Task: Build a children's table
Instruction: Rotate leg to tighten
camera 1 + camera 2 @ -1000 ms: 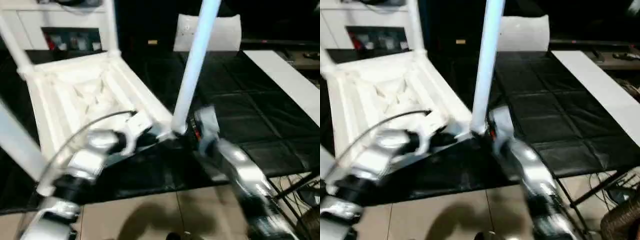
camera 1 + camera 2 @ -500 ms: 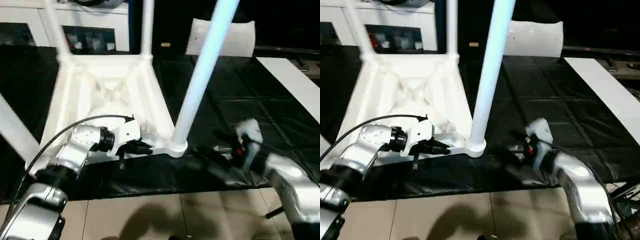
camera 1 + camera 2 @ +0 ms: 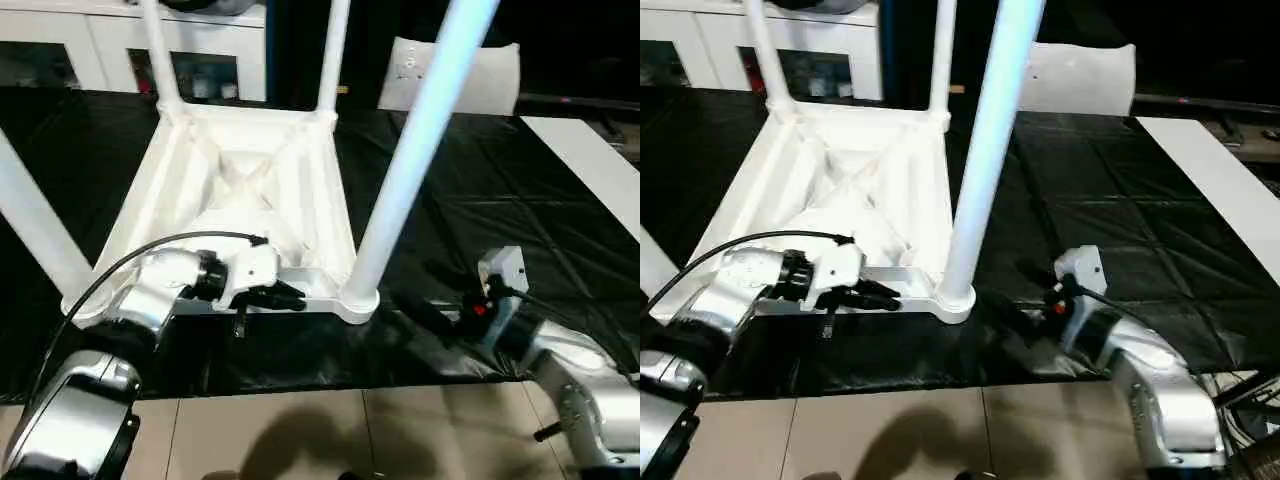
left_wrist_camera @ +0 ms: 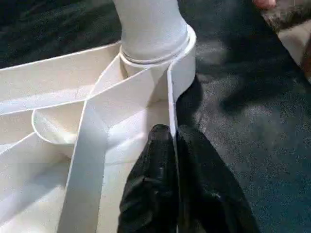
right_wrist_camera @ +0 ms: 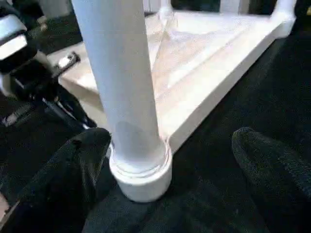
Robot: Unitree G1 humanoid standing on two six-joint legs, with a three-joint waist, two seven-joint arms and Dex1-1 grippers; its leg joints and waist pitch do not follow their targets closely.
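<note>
The tabletop (image 3: 250, 190) was seen upside down at centre left of the frame, ribs up, on the black mat (image 3: 480, 210). Its near rim was pinched by the left gripper (image 4: 173, 141), fingers clenched on the thin wall just beside the corner socket. A leg (image 3: 415, 150) was seated upright in that socket. The right gripper (image 3: 1025, 315) was held released, jaws wide, apart from the leg, with bare mat lying to its right.

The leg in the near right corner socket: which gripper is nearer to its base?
Left. The left gripper grips the tabletop rim just beside that leg; the right gripper is held farther off, above the black mat.
</note>
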